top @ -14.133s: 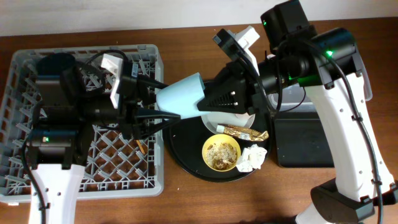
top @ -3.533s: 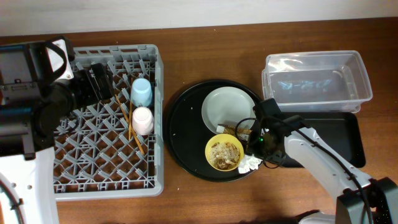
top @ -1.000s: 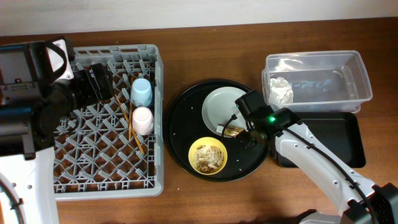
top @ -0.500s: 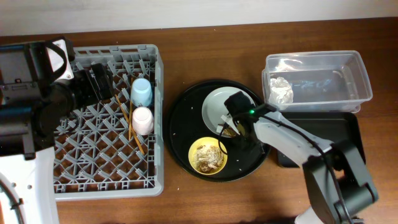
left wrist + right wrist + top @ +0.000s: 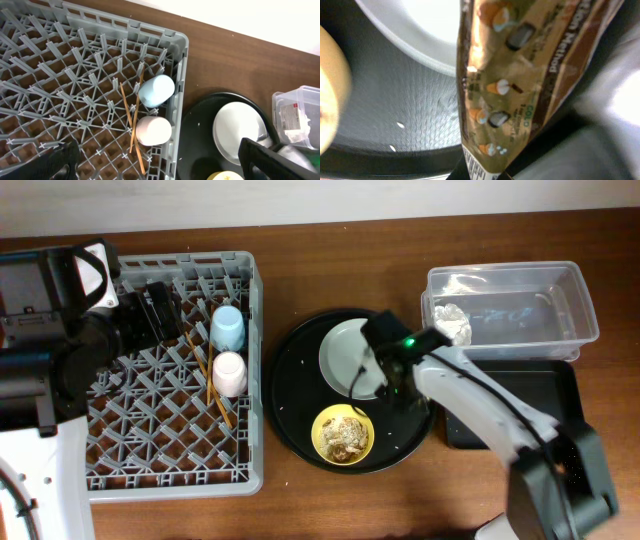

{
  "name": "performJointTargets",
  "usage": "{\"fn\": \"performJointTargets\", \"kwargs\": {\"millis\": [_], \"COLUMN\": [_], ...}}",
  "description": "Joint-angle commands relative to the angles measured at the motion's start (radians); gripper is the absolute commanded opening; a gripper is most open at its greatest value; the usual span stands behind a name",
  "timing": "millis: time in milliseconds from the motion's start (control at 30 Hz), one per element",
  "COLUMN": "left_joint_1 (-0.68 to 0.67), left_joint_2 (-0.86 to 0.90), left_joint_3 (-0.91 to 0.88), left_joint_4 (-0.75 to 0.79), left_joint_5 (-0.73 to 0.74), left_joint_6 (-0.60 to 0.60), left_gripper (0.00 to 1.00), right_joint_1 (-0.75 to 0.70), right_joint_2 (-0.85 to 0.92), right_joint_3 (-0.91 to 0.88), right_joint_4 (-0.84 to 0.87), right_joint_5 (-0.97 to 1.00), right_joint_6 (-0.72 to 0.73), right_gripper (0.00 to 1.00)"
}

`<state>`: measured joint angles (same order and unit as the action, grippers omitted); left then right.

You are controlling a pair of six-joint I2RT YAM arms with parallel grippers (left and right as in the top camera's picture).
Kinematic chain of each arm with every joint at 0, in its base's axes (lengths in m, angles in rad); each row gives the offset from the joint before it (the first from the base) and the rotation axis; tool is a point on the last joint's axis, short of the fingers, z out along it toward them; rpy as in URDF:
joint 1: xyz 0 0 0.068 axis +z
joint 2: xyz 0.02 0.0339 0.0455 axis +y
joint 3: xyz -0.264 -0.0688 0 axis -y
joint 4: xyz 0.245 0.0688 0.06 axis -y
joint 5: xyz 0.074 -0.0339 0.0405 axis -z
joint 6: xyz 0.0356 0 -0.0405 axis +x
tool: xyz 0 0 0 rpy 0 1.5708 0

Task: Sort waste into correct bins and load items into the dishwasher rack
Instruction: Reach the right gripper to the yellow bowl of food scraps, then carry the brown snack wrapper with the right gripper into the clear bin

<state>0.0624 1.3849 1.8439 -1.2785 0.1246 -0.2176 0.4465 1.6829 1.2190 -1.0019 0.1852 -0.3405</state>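
My right gripper (image 5: 392, 370) is shut on the gold-brown foil wrapper (image 5: 510, 75), which hangs over the pale round plate (image 5: 345, 355) and the round black tray (image 5: 300, 395); the overhead view hides the wrapper under the gripper. The yellow bowl (image 5: 342, 434) with beige scraps sits at the tray's front. The white napkin (image 5: 452, 323) lies in the clear tub (image 5: 520, 305). The black rectangular tray (image 5: 555, 405) lies in front of the tub. The blue cup (image 5: 227, 328), pink cup (image 5: 229, 373) and chopsticks (image 5: 214, 388) lie in the grey rack (image 5: 60, 450). My left gripper (image 5: 160, 170) is open above the rack.
My right arm crosses over the black rectangular tray's left part and the round tray's right edge. The left arm's body covers the rack's far left. Bare brown table lies between rack and round tray and along the front edge.
My right gripper has lifted the foil wrapper off the round tray and moved toward the front and to the right. The left arm has moved left and down.
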Motion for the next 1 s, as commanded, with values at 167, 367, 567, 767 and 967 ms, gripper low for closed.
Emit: {"fn": "performJointTargets", "kwargs": {"millis": [167, 367, 567, 767, 967], "left_joint_1": [0.002, 0.002, 0.002, 0.002, 0.002], "left_joint_2": [0.001, 0.001, 0.001, 0.001, 0.001], "left_joint_3": [0.01, 0.01, 0.01, 0.01, 0.01], "left_joint_4": [0.001, 0.001, 0.001, 0.001, 0.001], "left_joint_5": [0.01, 0.01, 0.01, 0.01, 0.01], "left_joint_6": [0.002, 0.002, 0.002, 0.002, 0.002], "left_gripper": [0.99, 0.99, 0.99, 0.99, 1.0], "right_joint_1": [-0.351, -0.627, -0.684, -0.683, -0.448], "right_joint_2": [-0.097, 0.027, -0.024, -0.202, -0.259], "right_joint_3": [0.115, 0.115, 0.183, 0.307, 0.296], "right_joint_4": [0.272, 0.377, 0.318, 0.042, -0.383], "right_joint_5": [0.002, -0.288, -0.359, -0.729, -0.78], "right_joint_6": [0.436, 0.541, 0.541, 0.54, 0.423], "right_gripper": [0.04, 0.15, 0.99, 0.99, 0.64]}}
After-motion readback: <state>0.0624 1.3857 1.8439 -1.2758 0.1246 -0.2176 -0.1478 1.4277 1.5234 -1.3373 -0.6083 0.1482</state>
